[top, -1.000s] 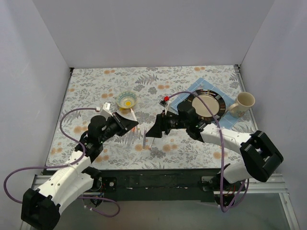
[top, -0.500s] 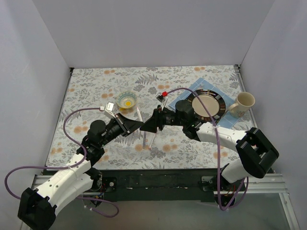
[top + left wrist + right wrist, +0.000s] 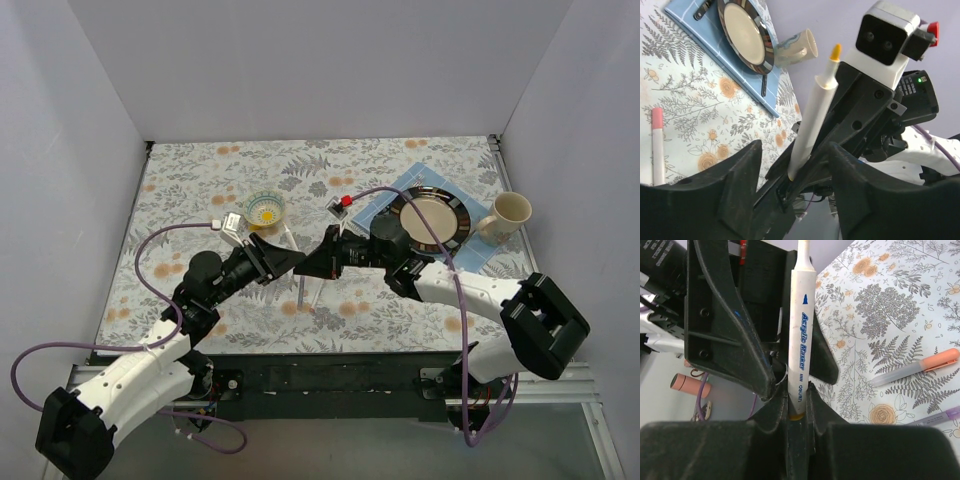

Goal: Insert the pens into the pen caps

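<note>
- Right gripper: both fingers clamped on the lower end of a white pen. Barrel upright in view, blue print "Acrylic Marker".
- The white pen's upper end narrows and runs off the top edge.
- Left gripper faces the camera. Its black fingers stand spread, one on each side of the barrel.
- Peach cap at far left, beside a purple cable; what supports it cannot be told.
- On the floral tablecloth, right side: a grey pen wearing an orange cap.
- Below it lies a purple pen, cut off by the frame edge.

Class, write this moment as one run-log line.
right end effector: shut on pen | pen: uncapped | left end effector: open, near pen | spare: pink-capped pen lying flat
</note>
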Tool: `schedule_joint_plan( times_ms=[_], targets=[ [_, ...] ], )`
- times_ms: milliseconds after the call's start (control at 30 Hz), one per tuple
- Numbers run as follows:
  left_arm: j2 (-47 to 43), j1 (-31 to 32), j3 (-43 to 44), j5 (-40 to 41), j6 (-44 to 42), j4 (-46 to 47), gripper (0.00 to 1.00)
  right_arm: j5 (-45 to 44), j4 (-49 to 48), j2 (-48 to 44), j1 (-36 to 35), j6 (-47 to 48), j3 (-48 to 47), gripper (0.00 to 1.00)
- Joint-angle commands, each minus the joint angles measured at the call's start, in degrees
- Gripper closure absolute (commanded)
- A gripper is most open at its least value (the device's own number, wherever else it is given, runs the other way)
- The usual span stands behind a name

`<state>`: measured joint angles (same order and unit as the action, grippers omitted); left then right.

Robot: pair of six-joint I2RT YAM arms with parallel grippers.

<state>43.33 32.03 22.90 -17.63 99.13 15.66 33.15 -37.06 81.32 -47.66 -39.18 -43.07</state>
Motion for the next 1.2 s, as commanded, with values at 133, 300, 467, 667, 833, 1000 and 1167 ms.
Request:
schedule_joint_plan(
  times_ms=[133,300,467,667,833,1000,1167],
  targets=[
    [0.35,0.49,4.61,0.31,-4.20,-1.77,0.37,3.59,-2.58,-5.03,-0.59,1.47,3.43,0.99],
    [1.49,0.49,6.37,-0.04,-7.10,-1.69,0.39,5.08,-2.58,-6.43,-0.86,1.56,5.62,0.99],
    [2.20,0.49,6.72,-0.21,-8.52,-1.34,0.46,6.40,-2.84,-6.70,-1.30,1.30,6.42,0.99],
    [2.72,0.58,6.55,-1.44,-9.48,-1.16,0.78,5.97,-3.02,-7.23,-1.56,1.03,6.95,0.99],
    [1.41,0.58,5.67,-2.93,-8.17,0.15,1.00,2.38,-0.83,-8.54,-1.47,1.38,6.25,0.60],
    [0.96,0.49,4.70,-3.99,-6.32,0.95,1.00,1.31,2.87,-7.58,-1.56,4.11,2.38,0.45],
    [1.32,0.49,4.18,-3.55,-5.71,1.21,1.00,3.06,1.82,-5.12,-1.73,3.15,1.32,0.56]
  ],
)
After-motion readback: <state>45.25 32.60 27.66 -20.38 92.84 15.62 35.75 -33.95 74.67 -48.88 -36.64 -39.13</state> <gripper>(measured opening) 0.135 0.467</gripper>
